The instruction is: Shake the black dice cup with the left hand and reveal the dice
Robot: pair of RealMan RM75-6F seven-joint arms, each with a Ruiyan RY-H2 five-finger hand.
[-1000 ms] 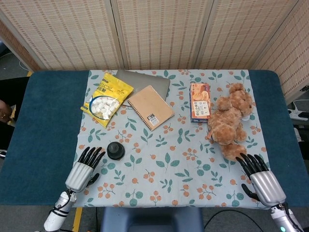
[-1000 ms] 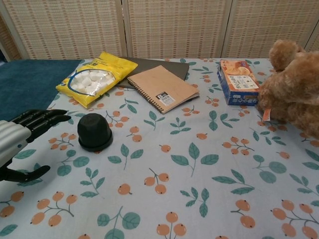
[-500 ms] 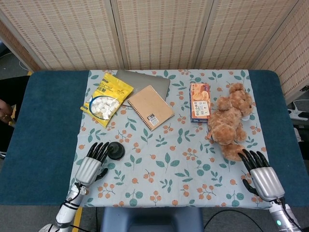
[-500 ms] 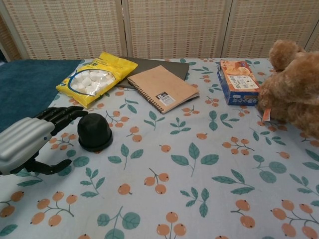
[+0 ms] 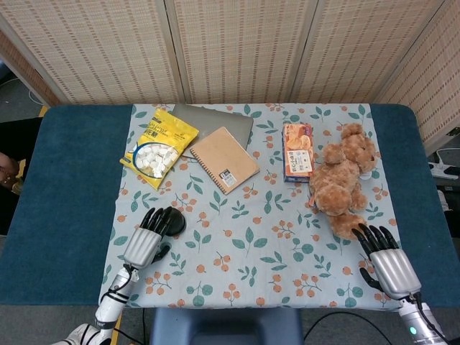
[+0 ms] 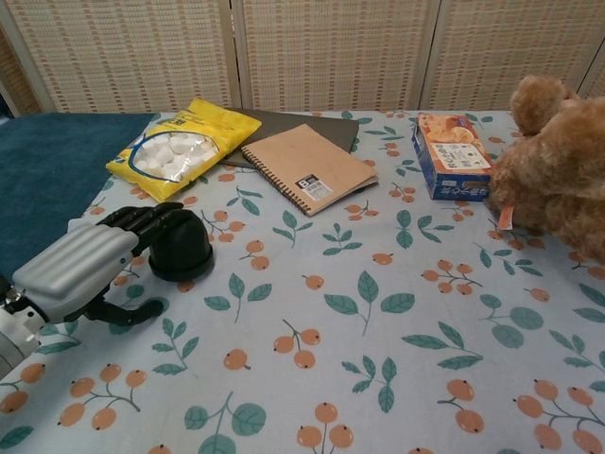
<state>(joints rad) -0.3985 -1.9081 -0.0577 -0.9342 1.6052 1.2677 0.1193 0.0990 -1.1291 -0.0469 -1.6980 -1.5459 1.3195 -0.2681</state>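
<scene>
Black dice cup: a squat, rounded black plastic dice cup [image 6: 180,249] is seen mouth-down on its wider base on the floral tablecloth [image 6: 397,312], so any dice under it are hidden; it is placed near the cloth's left edge.
Left hand: the silver-and-black left hand [image 6: 90,260] is set just left of the cup, with fingers [image 6: 142,219] spread and arched over the cup's top and the thumb low beside it; contact cannot be told, and no grip is closed.
Reason for pose: the fingers are judged to be shaped for wrapping the cup from above before shaking.
Right hand: the right hand [image 5: 388,262] is held far right of the cup, fingers apart, nothing held.
Beyond the cup: a yellow marshmallow bag [image 6: 180,147], a tan spiral notebook [image 6: 307,167] and a grey laptop [image 5: 223,121] are laid behind it.
Far right of the cup: an orange snack box [image 6: 449,151] and a brown teddy bear [image 6: 553,161] are found.
Obstruction: nothing is seen between hand and cup.
</scene>
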